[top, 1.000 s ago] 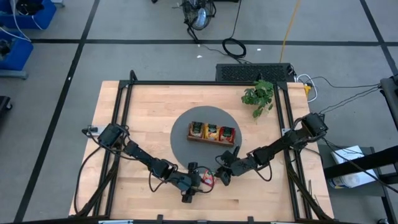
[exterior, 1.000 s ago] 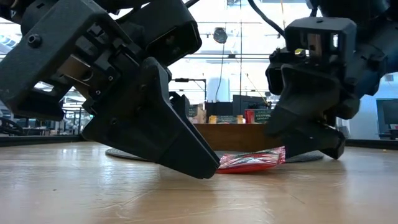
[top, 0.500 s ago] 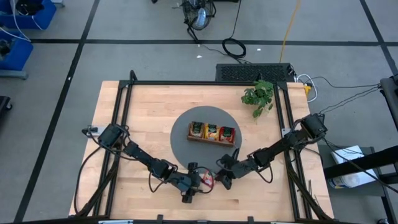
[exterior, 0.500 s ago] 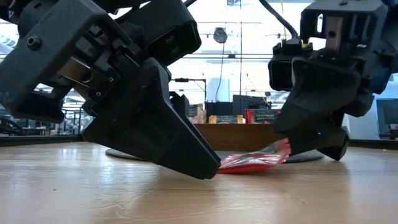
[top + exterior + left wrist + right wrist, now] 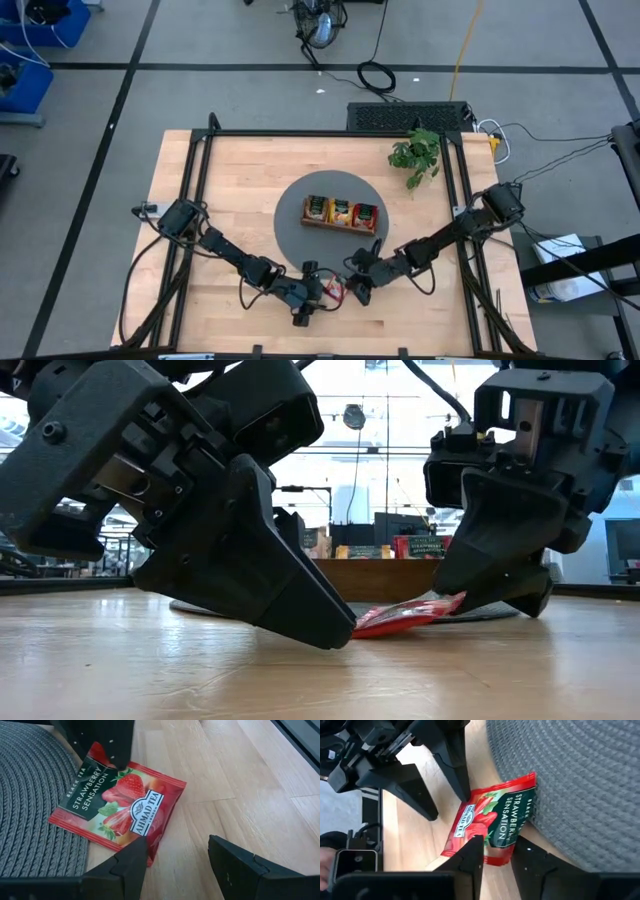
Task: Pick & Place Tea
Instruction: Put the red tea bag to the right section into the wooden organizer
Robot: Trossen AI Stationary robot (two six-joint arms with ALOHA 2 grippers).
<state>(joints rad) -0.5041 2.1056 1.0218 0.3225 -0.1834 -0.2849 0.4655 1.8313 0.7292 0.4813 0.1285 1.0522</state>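
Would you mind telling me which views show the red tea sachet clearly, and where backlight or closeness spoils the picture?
Left wrist view: the red tea sachet is evenly lit, its print readable. Right wrist view: print also readable, with that arm's own claw looming close. Low view: bright windows behind leave both claws as dark masses, the left claw filling much of the frame, the sachet a thin red sliver. High view: the sachet is only a speck.

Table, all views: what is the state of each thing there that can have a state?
red tea sachet: lying partly on the grey mat, partly on the table, one end raised.
left gripper: open, low, one fingertip at the sachet's corner.
right gripper: down at the sachet's raised end.
wooden tray: on the mat, sachets in all three compartments.
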